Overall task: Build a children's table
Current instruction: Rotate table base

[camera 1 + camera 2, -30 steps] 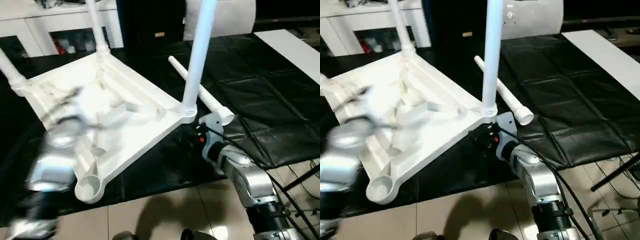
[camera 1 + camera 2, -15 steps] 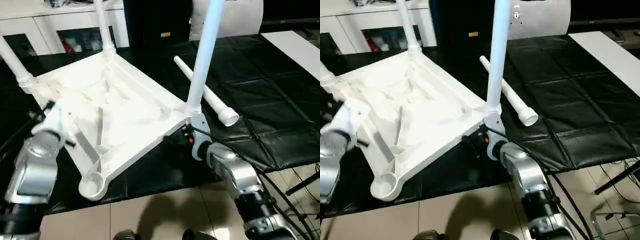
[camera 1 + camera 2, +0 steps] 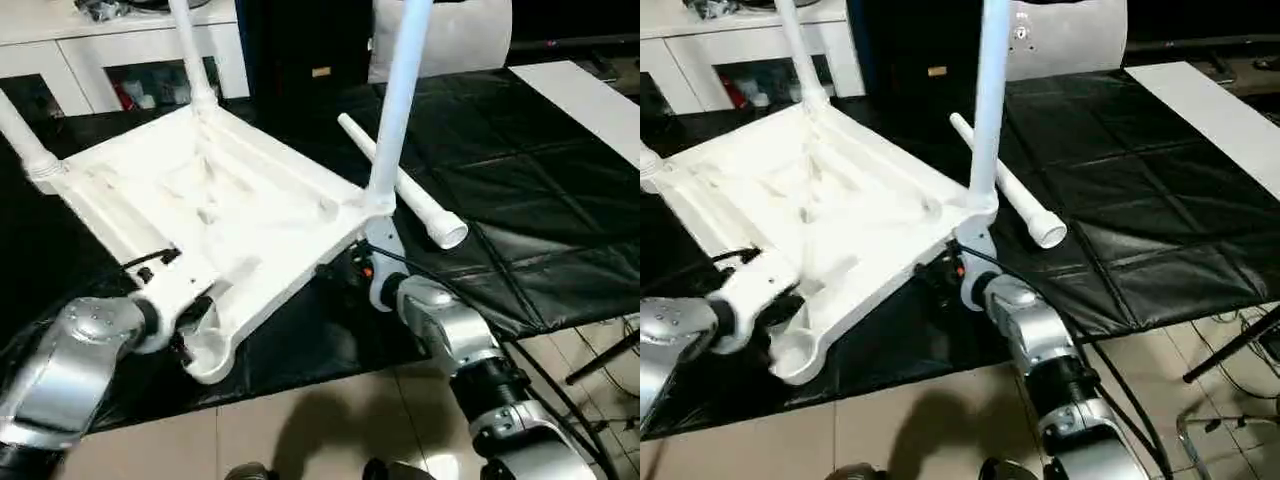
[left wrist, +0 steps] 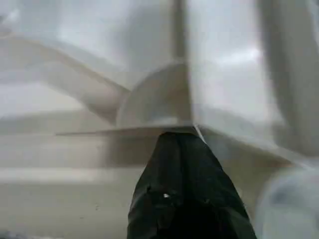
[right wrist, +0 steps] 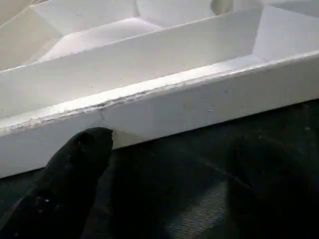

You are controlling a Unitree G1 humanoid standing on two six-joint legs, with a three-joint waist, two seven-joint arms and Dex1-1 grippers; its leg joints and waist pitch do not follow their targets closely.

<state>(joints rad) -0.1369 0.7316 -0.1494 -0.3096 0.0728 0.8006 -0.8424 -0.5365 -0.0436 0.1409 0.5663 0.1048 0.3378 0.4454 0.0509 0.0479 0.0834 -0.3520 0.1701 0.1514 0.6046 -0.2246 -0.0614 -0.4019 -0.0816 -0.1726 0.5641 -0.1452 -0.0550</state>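
the children's table (image 3: 215, 205) lay upside down on the black mat (image 3: 520, 200), ribbed underside up, and that table is the landmark for everything here. three legs stood in its corner sockets: one at the far corner (image 3: 190, 55), one at the corner toward the cabinet side (image 3: 22, 135), one tall at the corner by the right arm (image 3: 395, 100). the fourth leg (image 3: 400, 185) lay loose on the mat just behind that right-hand corner, and the near corner socket (image 3: 205, 350) was empty. what changed over the last second: the left gripper (image 3: 180, 300) swung in from a blur over the underside and came to the near edge of the table, right beside the empty socket, its black fingers (image 4: 182, 184) pressed together with nothing seen between them (the wrist view showed them nosing up against a rib edge). the right gripper (image 5: 164, 164) slid in under the table edge below the tall leg, its fingers wide apart, one fingertip (image 5: 87, 147) touching the rim's lower face, the other out on the mat side. my read: both arms had shifted to bracing or repositioning the top, not fetching yet, so the loose leg was the job left, and the table looked three quarters built.
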